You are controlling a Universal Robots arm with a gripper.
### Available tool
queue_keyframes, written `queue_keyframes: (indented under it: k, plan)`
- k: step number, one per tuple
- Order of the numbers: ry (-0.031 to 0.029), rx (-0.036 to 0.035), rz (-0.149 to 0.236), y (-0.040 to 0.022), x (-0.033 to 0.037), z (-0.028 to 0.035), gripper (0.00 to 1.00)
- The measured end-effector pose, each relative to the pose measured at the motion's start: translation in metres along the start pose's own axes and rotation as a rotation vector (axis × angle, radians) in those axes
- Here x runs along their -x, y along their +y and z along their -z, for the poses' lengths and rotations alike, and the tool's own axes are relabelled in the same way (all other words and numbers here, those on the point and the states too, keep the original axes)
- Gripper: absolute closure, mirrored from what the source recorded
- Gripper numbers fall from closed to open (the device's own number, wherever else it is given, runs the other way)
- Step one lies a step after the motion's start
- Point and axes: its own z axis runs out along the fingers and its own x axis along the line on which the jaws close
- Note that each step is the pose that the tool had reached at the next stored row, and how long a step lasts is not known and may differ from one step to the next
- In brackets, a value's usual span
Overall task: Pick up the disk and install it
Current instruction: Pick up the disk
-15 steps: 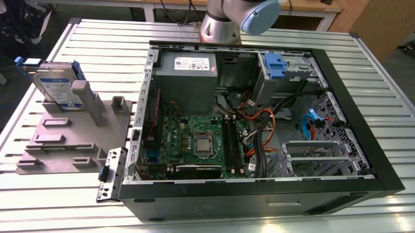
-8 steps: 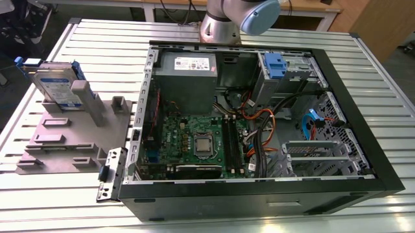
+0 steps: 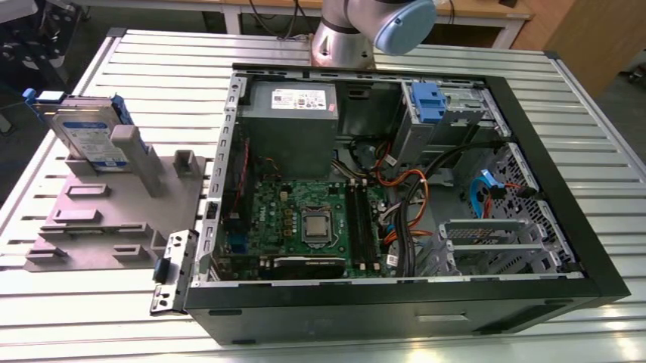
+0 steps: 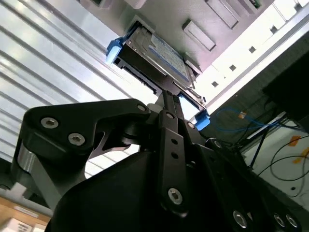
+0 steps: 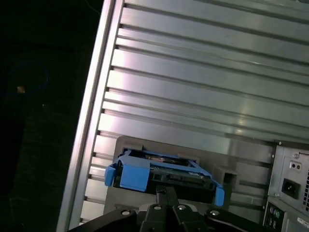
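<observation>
The disk (image 3: 86, 140) is a silver-grey drive with a white-and-blue label and blue side rails. It stands on edge in a grey holder (image 3: 101, 219) at the exterior view's left, beside the open computer case (image 3: 565, 189). In both wrist views the disk (image 4: 161, 53) (image 5: 164, 174) lies just beyond the tips of my gripper (image 4: 166, 96) (image 5: 166, 191). The fingers are pressed together with nothing between them and are apart from the disk.
Inside the case are a motherboard (image 3: 313, 219), a grey power supply box (image 3: 293, 98), loose cables and a blue latch on a metal cage (image 3: 429, 102). The arm's base (image 3: 343, 41) stands behind the case. A ribbed metal table (image 3: 151, 60) carries everything.
</observation>
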Motion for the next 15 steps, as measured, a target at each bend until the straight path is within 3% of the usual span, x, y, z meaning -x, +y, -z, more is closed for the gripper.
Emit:
queue_keyframes:
  k: [9,15]
  plan:
    - [0.0052,0.0037,0.153,0.0,0.0,-0.0001,0.89]
    - [0.0056,0.0039,0.158,0.0,0.0,0.0,0.89]
